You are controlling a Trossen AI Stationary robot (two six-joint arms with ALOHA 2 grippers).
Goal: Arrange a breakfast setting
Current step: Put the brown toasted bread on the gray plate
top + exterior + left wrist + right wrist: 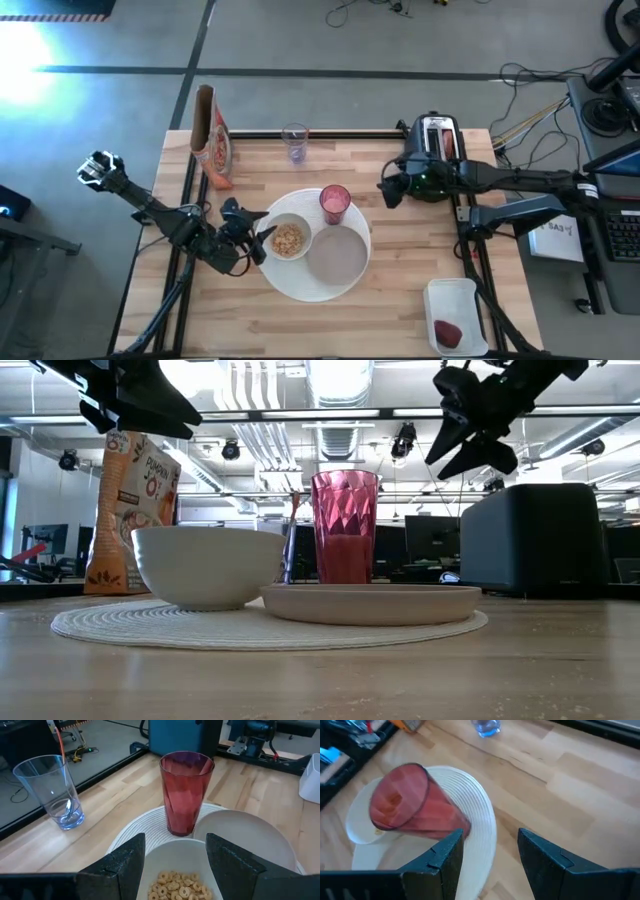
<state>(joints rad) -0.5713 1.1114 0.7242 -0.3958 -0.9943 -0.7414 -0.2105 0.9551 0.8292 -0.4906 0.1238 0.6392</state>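
Risk sits at the small white bowl point(288, 239) of cereal on the woven mat point(300, 283) mid-tabletop: I see the left gripper point(258, 236) hovering over its rim, jaws parted, empty. Right gripper point(384, 190), parted and empty, could clip the pink tumbler point(335, 203).

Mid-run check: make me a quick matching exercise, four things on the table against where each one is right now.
Things:
1. bowl
2. pink tumbler
3. clear glass
4. dark-red fruit

Places:
A. in the white tray
B. bare wood near the table's far edge
C. on the round mat, holding cereal
D. on the round mat, upright beside the plate

Pairs: 1-C, 2-D, 3-B, 4-A
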